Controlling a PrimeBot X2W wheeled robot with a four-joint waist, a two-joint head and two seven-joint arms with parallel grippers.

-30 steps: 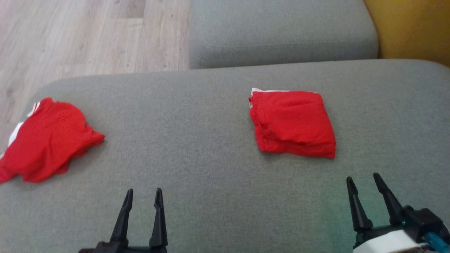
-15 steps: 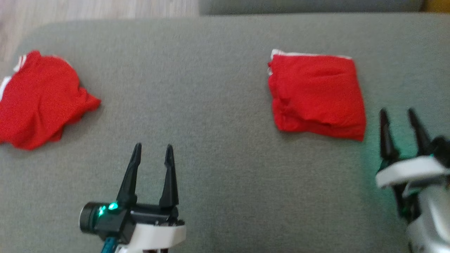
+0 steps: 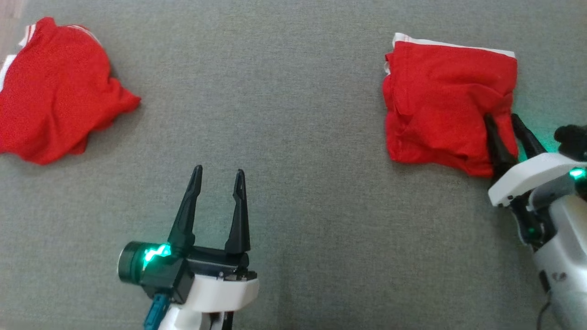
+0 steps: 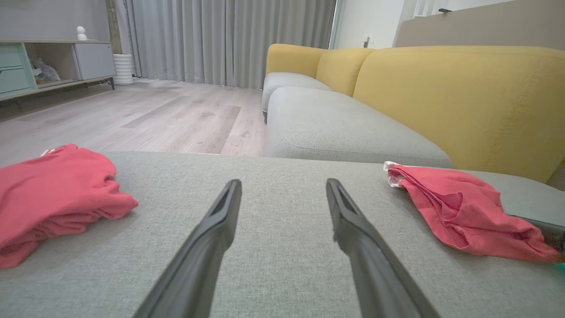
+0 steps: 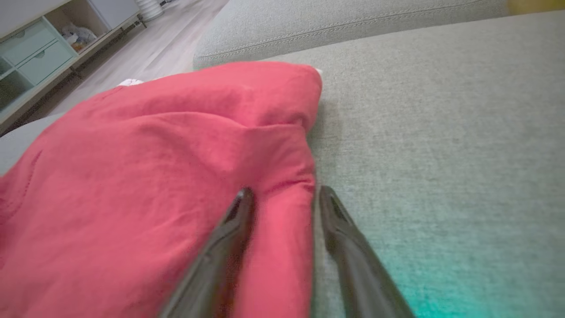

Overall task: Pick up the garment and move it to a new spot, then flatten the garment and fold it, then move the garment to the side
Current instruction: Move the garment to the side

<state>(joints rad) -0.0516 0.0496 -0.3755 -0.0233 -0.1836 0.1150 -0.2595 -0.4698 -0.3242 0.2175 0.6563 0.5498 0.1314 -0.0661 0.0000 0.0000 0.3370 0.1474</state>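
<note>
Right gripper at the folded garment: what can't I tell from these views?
- Grip: right gripper straddles the folded garment's edge; right wrist view is blurred there, so clamped or not is unclear.
- Layers caught: hidden under the top fold, both views.
- Crumpled garment: cut off by the head view's left edge.
</note>
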